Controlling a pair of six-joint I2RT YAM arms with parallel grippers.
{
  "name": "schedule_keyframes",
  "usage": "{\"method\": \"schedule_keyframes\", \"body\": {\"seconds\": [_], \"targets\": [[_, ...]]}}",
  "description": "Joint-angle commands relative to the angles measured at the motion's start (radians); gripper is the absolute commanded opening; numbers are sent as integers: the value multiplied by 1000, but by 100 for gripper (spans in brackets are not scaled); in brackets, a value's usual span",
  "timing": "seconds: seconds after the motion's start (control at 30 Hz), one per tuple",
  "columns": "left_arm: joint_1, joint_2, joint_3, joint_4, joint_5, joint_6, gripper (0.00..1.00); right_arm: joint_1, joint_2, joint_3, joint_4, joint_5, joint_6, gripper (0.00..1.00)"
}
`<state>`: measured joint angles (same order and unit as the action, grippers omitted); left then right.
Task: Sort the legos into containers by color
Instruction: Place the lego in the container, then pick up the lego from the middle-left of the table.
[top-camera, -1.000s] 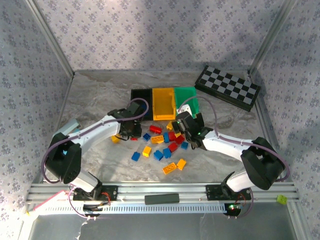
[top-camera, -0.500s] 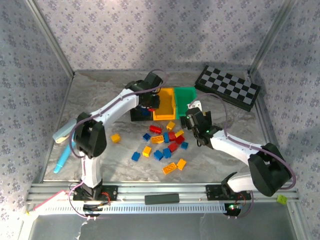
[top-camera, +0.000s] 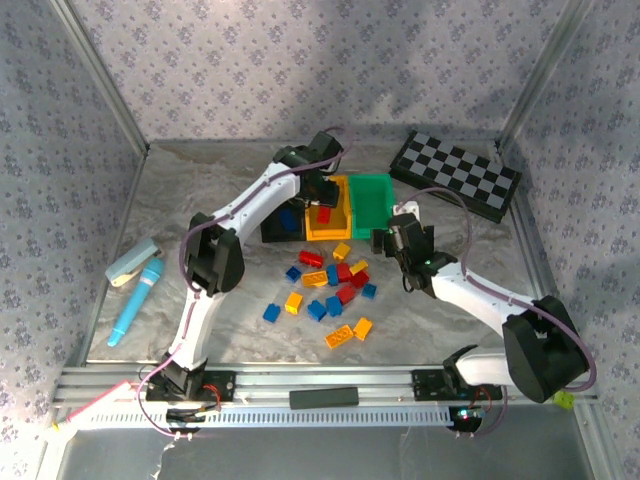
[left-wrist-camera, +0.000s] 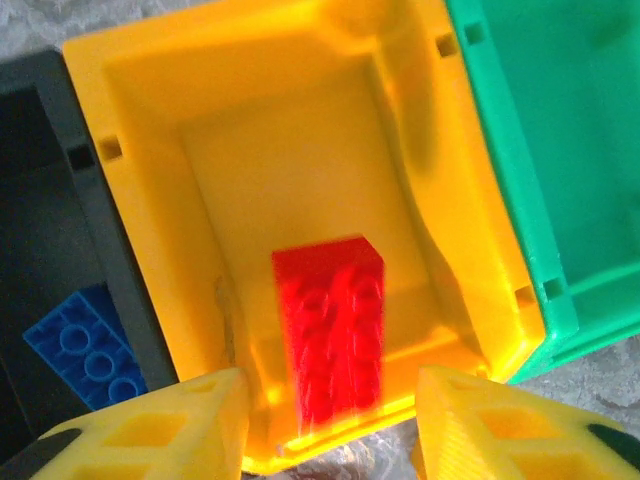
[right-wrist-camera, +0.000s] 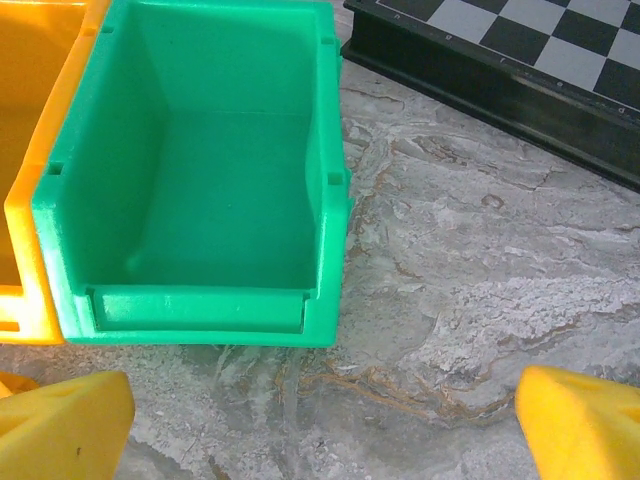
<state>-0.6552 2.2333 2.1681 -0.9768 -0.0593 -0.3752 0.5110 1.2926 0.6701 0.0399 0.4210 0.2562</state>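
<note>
The nearest risk sits right under the left gripper (left-wrist-camera: 330, 388). The red brick (left-wrist-camera: 328, 320) lies low in the yellow bin (left-wrist-camera: 130, 80), close to its near lip at 6 o'clock. If the fingers dip or swing on the way out, they could clip that lip and jolt the joined row of bins. Further out, a red piece in a yellow bin invites a colour mix-up, since the yellow-orange bricks in the loose legos (top-camera: 330, 285) need a home too. In the top view the right gripper (top-camera: 392, 228) hovers at about 5 o'clock of the green bin (right-wrist-camera: 190, 305), close to the left arm's return path, so the two arms could brush each other.

The left gripper's jaws stand partly apart and grip nothing. The red brick shows between its fingers (left-wrist-camera: 170, 430) with a gap on either side. At 9 o'clock from it, a blue brick (left-wrist-camera: 85, 345) rests in the black bin (left-wrist-camera: 40, 200). The right gripper is spread wide and empty above the bare table (right-wrist-camera: 450, 260). The green bin in front of it holds nothing. The loose legos lie on the table at 6 o'clock of the bins.
</note>
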Motion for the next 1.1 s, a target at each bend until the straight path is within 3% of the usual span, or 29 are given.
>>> {"method": "schedule_keyframes", "body": {"seconds": [0.0,0.07,0.37,0.6,0.73,1.07], "targets": [[-18,-50,-25,-19,4,18,52,-6,-10,-3,-10,-22,28,100],[-26,-106,-101,19,-15,19,60,-6,-12,-5,-5,-28,30,100],[-67,-394,-544,238,-4,12,60,-9,12,1,-3,-38,35,100],[-198,-552,-854,367,-21,59,59,-11,1,-12,9,-53,57,100],[-295,-584,-953,381,-121,58,59,-18,2,-13,11,-47,58,100],[-411,-501,-980,325,-136,79,57,-41,-1,-15,3,-62,71,100]]}}
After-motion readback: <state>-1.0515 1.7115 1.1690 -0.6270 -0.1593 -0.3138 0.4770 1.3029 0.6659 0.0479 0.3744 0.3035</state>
